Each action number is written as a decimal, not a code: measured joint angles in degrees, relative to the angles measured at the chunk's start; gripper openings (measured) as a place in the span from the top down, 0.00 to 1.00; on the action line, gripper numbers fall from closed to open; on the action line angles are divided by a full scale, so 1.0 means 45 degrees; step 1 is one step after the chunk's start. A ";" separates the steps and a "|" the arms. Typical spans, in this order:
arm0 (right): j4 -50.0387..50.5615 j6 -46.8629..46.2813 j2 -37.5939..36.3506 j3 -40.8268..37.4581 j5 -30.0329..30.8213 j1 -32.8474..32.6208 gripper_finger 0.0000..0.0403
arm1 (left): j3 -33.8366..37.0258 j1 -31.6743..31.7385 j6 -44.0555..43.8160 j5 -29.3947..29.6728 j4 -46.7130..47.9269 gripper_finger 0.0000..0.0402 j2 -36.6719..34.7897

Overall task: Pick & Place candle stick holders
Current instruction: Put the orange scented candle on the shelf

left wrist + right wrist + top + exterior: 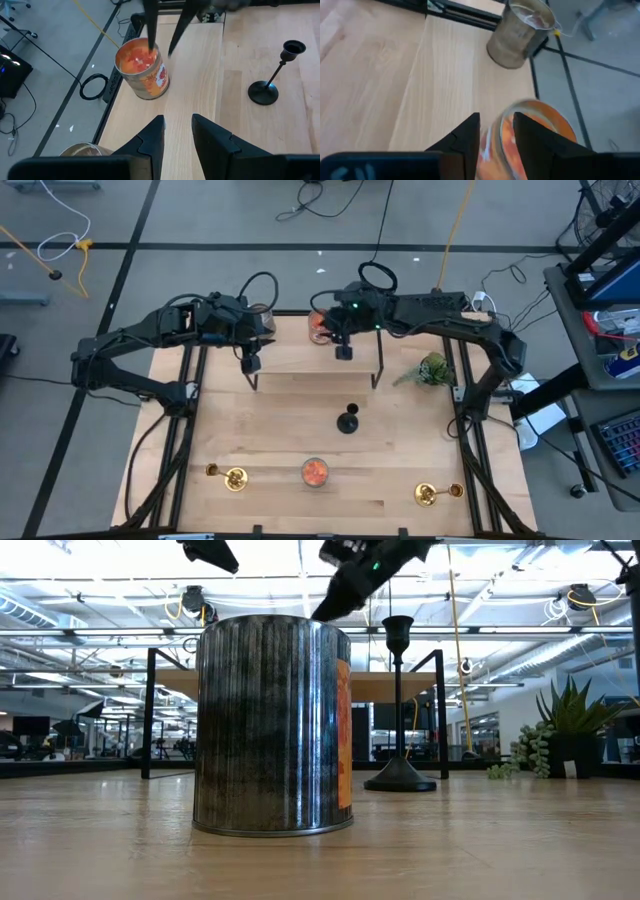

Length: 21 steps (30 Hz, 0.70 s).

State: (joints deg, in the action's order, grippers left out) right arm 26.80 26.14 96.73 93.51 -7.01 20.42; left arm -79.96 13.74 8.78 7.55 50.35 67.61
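A matte black candle stick holder (347,420) stands upright on its round base mid-table; it also shows in the low view (398,710) and the left wrist view (272,75). Two gold holders (232,477) (430,494) stand upright near the near edge. My left gripper (250,362) (177,135) is open and empty over the raised shelf's left part. My right gripper (344,350) (496,135) is open, pointing down, with one finger over an orange-filled glass jar (142,70) (535,130) and one outside its rim. My right gripper's fingers (150,30) stand on either side of the orange jar's rim (159,52), coming from above. I cannot tell whether they touch it. The jar stands upright on the shelf.
A raised wooden shelf (315,358) on black legs spans the far side. A grey-filled jar (520,35) stands beside the orange one. Another orange jar (314,471) (272,725) stands at the near edge between the gold holders. A green plant sprig (430,370) lies at the right.
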 joint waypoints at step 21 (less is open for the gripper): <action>-0.3369 -0.2323 -0.1030 -0.4200 0.3501 0.0100 0.65 | 0.0000 -0.0005 -0.0110 -0.0010 0.0698 0.74 0.0000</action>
State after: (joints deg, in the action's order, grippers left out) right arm 11.64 15.69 92.09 74.61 8.74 20.87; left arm -79.96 13.72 8.28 7.51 53.49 67.61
